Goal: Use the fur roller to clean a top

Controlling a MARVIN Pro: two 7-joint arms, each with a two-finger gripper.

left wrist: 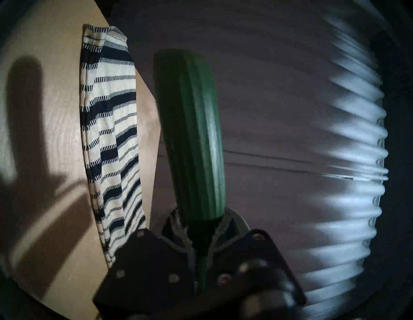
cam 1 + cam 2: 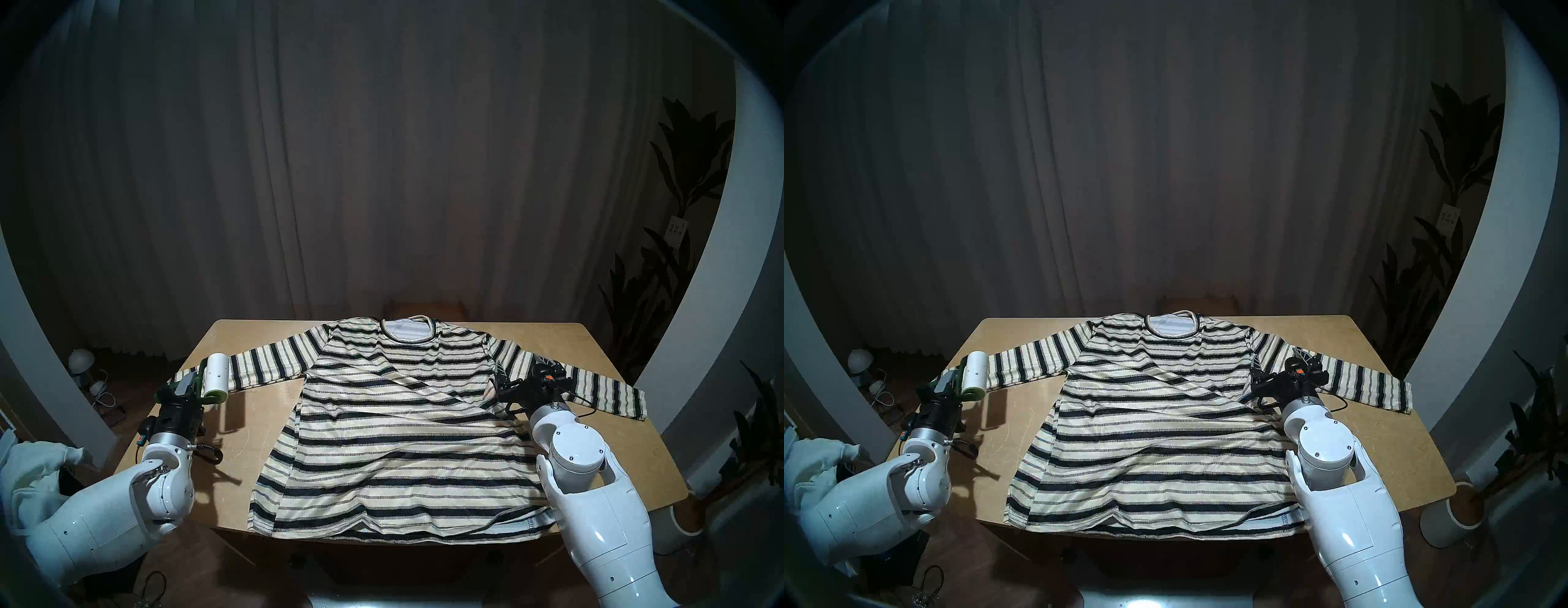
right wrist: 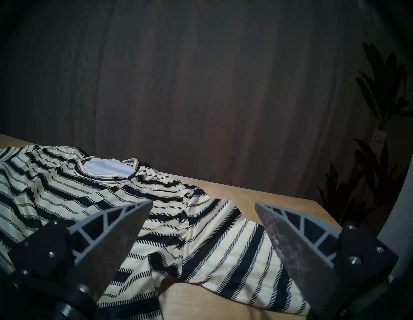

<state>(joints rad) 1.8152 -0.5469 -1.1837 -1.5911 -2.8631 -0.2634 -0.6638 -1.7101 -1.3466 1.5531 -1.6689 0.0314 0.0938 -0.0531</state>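
We cannot see the left sleeve's cuff in the head views: the fur roller (image 2: 217, 375) covers it. In the left wrist view, blurred, the roller's white roll is out of sight. The right arm hides the top's (image 2: 399, 429) lower right hem corner.

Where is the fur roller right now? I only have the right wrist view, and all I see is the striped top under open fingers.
Observer: The left gripper holds the fur roller by its green handle, over the table's left side.
Operator: Is it touching the top?
Observer: It looks raised beside the left sleeve cuff of the top; its shadow falls on bare table.
Operator: And the hem?
Observer: It reaches the table's near edge.
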